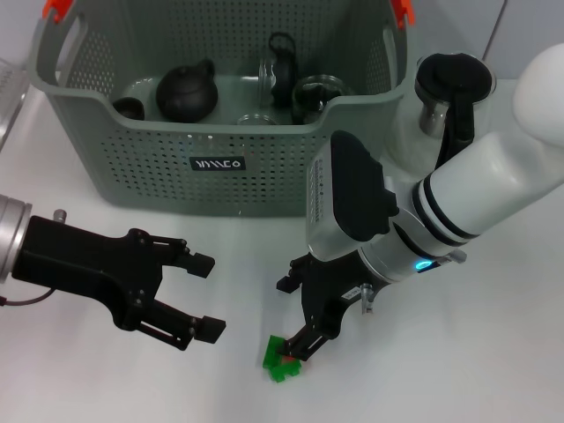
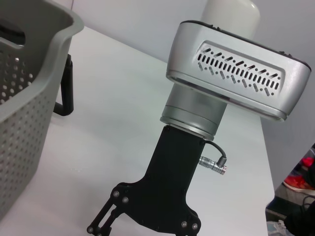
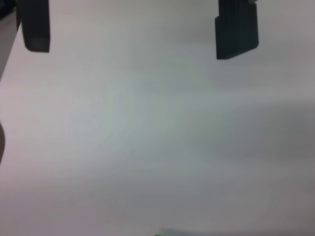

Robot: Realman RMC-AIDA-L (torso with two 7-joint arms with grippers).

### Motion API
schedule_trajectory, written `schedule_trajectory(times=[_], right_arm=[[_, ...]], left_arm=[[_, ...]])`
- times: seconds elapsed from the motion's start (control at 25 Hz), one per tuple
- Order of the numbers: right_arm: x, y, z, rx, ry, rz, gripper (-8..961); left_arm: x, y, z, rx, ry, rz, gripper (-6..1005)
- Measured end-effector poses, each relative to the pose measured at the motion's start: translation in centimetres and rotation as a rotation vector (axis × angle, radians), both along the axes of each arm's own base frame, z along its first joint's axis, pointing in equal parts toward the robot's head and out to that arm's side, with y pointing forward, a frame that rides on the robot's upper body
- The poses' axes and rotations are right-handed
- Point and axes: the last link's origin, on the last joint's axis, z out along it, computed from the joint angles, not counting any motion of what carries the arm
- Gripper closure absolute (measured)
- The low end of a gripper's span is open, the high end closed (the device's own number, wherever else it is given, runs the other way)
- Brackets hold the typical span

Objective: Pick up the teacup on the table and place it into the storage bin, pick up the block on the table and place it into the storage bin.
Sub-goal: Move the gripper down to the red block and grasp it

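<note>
- Right gripper (image 1: 295, 339) is seen low over the white table (image 1: 458, 352), at the near edge of the head view; its black fingers are spread apart, and one fingertip touches or overlaps the green block (image 1: 280, 361).
- No grasp on the block is shown: the block lies on the table, with a small red part visible at its upper side, and in the right wrist view only a sliver of green (image 3: 165, 234) is caught at the picture's edge, while the two finger pads (image 3: 236, 29) are seen wide apart over bare table.
- Left gripper (image 1: 204, 295) is held clear above the table to the left of the block, jaws parted and holding nothing; it is well apart from the block.
- In the left wrist view the right arm's silver wrist housing (image 2: 231, 69) and its black gripper mount are shown.
- Farther back, the grey perforated storage bin (image 1: 220, 167) stands on the table, with orange clips on its rim and a small black label on its front wall.
- Inside the bin a dark teapot (image 1: 187, 91), a small dark teacup (image 1: 129, 107) and several glass pieces are seen.
- A glass jug (image 1: 445, 88) with a black lid and handle stands just beside the bin's right end.
</note>
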Motion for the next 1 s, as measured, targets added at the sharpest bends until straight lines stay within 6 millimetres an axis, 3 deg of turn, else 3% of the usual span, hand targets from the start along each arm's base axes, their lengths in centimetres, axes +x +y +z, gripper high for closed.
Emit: schedule_trajectory(times=[1.0], right_arm=[[-0.19,-0.30,-0.26,-0.015,-0.004,0.007,11]], left_arm=[[-0.12,-0.17,-0.33,-0.039,0.045,-0.014,35]])
